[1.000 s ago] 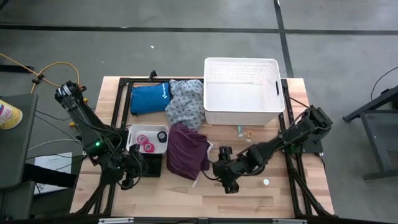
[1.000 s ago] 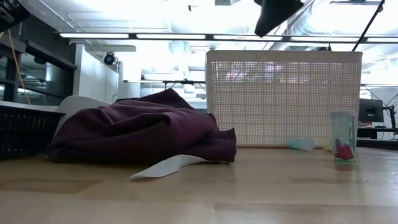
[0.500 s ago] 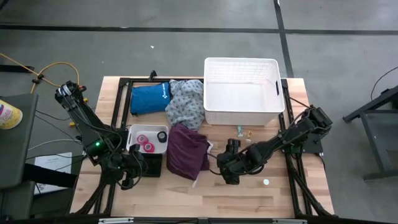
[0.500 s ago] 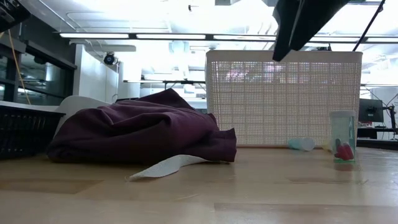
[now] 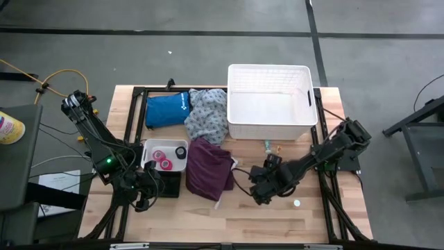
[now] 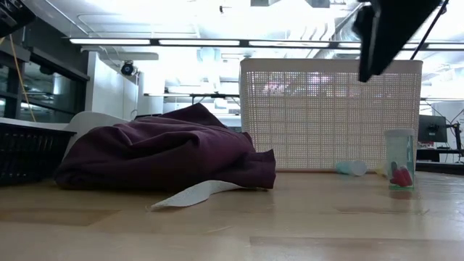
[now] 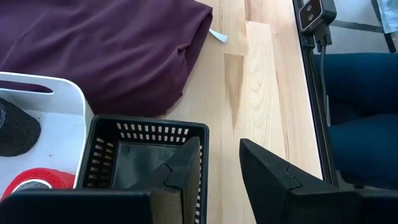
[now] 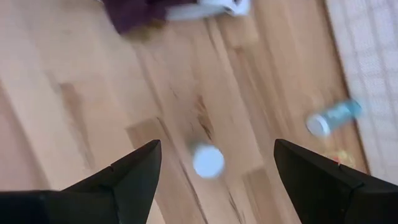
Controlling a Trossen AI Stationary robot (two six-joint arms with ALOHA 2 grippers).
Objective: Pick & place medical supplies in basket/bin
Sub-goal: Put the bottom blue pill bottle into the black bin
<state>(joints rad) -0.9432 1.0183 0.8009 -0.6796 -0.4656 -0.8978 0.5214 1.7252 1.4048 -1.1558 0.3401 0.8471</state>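
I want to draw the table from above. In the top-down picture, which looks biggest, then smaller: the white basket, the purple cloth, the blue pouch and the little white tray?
1. white basket
2. purple cloth
3. blue pouch and little white tray: these two look about alike, so I won't rank them.

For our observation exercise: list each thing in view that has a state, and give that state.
Right gripper: open, above the bare table.
Left gripper: partly open, at the black crate rim.
White basket: upright.
Maroon cloth: crumpled.
Vial: lying down.
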